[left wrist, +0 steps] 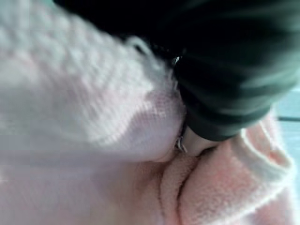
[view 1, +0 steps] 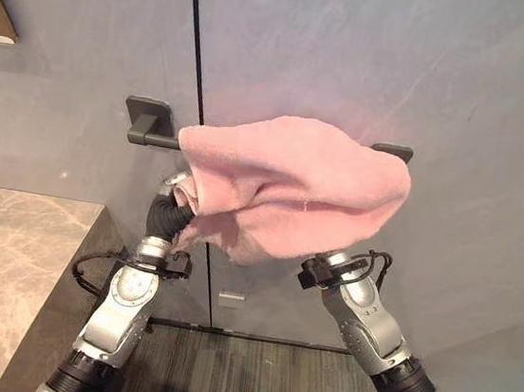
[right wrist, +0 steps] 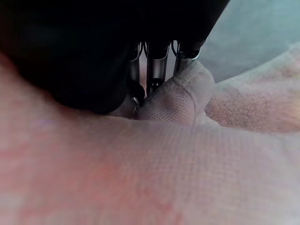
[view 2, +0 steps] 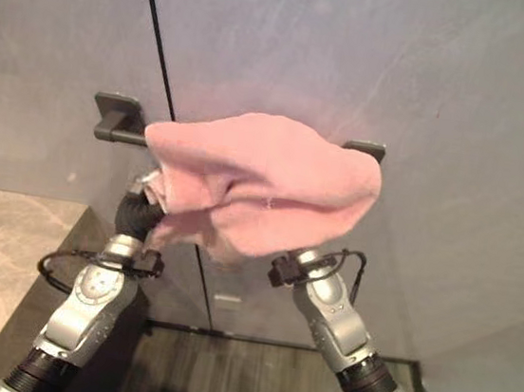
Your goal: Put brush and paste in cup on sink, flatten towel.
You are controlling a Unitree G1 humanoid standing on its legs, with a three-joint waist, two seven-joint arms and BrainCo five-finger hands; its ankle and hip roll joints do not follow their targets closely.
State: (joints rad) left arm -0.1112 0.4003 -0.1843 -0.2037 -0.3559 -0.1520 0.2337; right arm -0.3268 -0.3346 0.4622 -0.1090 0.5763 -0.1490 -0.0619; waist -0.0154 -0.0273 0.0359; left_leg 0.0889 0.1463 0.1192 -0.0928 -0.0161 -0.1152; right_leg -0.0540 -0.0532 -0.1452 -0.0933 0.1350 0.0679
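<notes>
A pink towel [view 1: 292, 181] hangs bunched and rumpled over a dark bar [view 1: 150, 134] on the grey wall. My left hand [view 1: 168, 215] is raised to the towel's lower left edge, its fingers [view 1: 175, 184] curled onto the hem. In the left wrist view the cloth [left wrist: 93, 117] folds round the thumb. My right arm reaches up under the towel's lower right part, so the cloth hides that hand from above. In the right wrist view its fingers [right wrist: 157, 70] close on a bunched fold of the towel [right wrist: 176, 101].
A marble counter [view 1: 7, 251] lies at the lower left, its corner close to my left arm. The bar's right mount [view 1: 394, 151] shows past the towel. Dark striped flooring [view 1: 240, 375] runs below the wall.
</notes>
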